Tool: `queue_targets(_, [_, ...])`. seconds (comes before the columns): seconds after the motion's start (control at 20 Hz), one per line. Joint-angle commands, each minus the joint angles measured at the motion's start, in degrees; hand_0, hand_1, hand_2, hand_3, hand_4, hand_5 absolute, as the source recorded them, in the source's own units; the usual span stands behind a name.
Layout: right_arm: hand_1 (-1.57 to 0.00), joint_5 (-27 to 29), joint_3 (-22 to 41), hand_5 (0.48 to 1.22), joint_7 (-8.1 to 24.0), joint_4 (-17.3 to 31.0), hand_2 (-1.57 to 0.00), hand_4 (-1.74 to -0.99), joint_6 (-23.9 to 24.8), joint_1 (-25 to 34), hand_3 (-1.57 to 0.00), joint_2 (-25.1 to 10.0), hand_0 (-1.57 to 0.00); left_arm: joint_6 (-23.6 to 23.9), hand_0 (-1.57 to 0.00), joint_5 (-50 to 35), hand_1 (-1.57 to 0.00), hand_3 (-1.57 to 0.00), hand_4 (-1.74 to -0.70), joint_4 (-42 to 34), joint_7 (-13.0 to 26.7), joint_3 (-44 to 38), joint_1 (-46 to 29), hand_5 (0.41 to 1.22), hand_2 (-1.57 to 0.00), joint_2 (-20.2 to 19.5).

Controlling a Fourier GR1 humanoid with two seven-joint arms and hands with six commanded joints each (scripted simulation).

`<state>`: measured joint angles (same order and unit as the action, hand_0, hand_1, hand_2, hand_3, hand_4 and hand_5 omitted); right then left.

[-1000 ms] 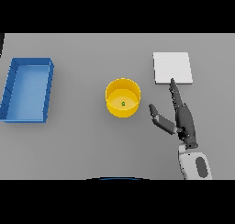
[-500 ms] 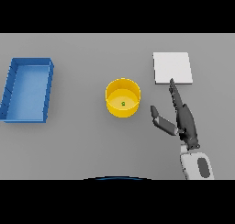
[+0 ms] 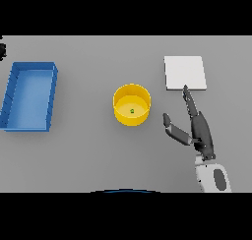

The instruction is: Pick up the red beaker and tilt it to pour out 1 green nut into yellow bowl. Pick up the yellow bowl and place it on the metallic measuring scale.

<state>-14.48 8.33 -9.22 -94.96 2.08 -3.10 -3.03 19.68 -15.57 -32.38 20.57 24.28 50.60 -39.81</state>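
Observation:
The yellow bowl (image 3: 131, 105) stands upright near the middle of the grey table, with one small green nut (image 3: 132, 111) on its bottom. To its upper right lies the flat pale square measuring scale (image 3: 185, 73). My right hand (image 3: 198, 129) is open to the right of the bowl and apart from it, thumb spread toward the bowl, straight fingers pointing up at the scale's near edge. No red beaker shows. My left hand is almost out of sight.
A blue rectangular tray (image 3: 29, 95) with raised walls lies at the far left of the table. The dark tip of my left hand sits at the left edge of the view.
My right hand has slid a little toward me and slightly right. The bowl, nut, scale and tray have stayed put.

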Motion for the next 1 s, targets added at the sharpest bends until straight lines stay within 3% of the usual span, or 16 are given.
queue_targets(0.0, [0.00,0.2,-0.1,0.693,0.0,0.4,0.00,-1.201,0.0,0.2,0.00,0.2,0.00,1.9,-1.57,-0.6,-1.57,-1.39,-1.74,-4.1,2.4,0.8,-2.6,1.221,-1.57,-0.4])
queue_targets(0.1, [0.00,0.6,-0.6,0.687,0.8,0.4,0.00,-1.186,0.0,1.1,0.00,-0.1,0.00,4.1,-1.57,-2.1,-1.57,-1.38,-1.74,-11.3,5.5,2.3,-7.3,1.221,-1.57,-1.7])
queue_targets(0.2, [0.00,0.3,0.1,0.683,0.6,0.2,0.00,-1.170,-0.1,0.7,0.00,0.5,0.00,5.8,-1.57,-3.7,-1.57,-1.38,-1.74,-17.7,8.6,3.6,-11.2,1.076,-1.57,-3.6])
queue_targets(0.3, [0.00,0.3,0.0,0.679,1.2,0.4,0.00,-1.168,0.1,0.8,0.00,0.5,0.00,4.6,-1.57,-6.1,-1.57,-1.37,-1.73,-21.9,11.4,4.9,-13.3,0.955,-1.57,-4.8])
queue_targets(0.35, [0.00,0.3,-0.1,0.678,1.4,0.5,0.00,-1.165,0.2,1.1,0.00,0.5,0.00,3.2,-1.57,-6.9,-1.57,-1.41,-1.66,-24.5,12.0,6.0,-14.5,0.888,-1.57,-6.3])
queue_targets(0.45, [0.00,0.0,-0.2,0.671,0.7,0.4,0.00,-1.163,0.2,0.7,0.00,0.1,0.00,-0.2,-1.57,-7.4,-1.54,-1.24,-1.31,-28.2,10.3,7.7,-15.9,0.774,-1.49,-8.5])
queue_targets(0.5, [0.00,0.0,-0.1,0.669,1.5,0.4,0.00,-1.159,0.2,1.6,0.00,0.2,0.00,-2.3,-1.50,-7.3,-1.38,-1.10,-1.15,-29.4,8.9,8.2,-16.0,0.740,-1.31,-9.2])
queue_targets(0.55, [0.00,0.1,-0.1,0.669,1.1,0.4,0.00,-1.161,0.2,1.4,0.00,0.1,0.00,-5.1,-1.25,-8.9,-1.10,-0.88,-1.03,-30.7,6.7,7.6,-16.9,0.714,-1.05,-10.3])
queue_targets(0.65, [0.00,0.6,-0.2,0.673,0.4,0.2,0.00,-1.156,-0.2,0.4,0.00,0.0,0.00,-8.7,-0.80,-10.9,-0.71,-0.57,-0.87,-32.2,6.2,7.3,-18.0,0.682,-0.67,-11.4])
queue_targets(0.8, [0.00,0.2,0.2,0.685,0.8,0.3,0.00,-1.145,-0.1,1.1,0.00,0.2,0.00,-10.8,-0.41,-8.2,-0.36,-0.29,-0.76,-31.1,6.7,9.4,-17.5,0.651,-0.34,-12.3])
queue_targets(0.95, [0.00,-0.1,0.4,0.688,0.4,-0.2,0.00,-1.160,-0.1,0.0,0.00,0.1,0.00,-9.6,-0.21,-6.4,-0.18,-0.15,-0.73,-28.9,6.5,10.1,-16.4,0.647,-0.18,-10.8])
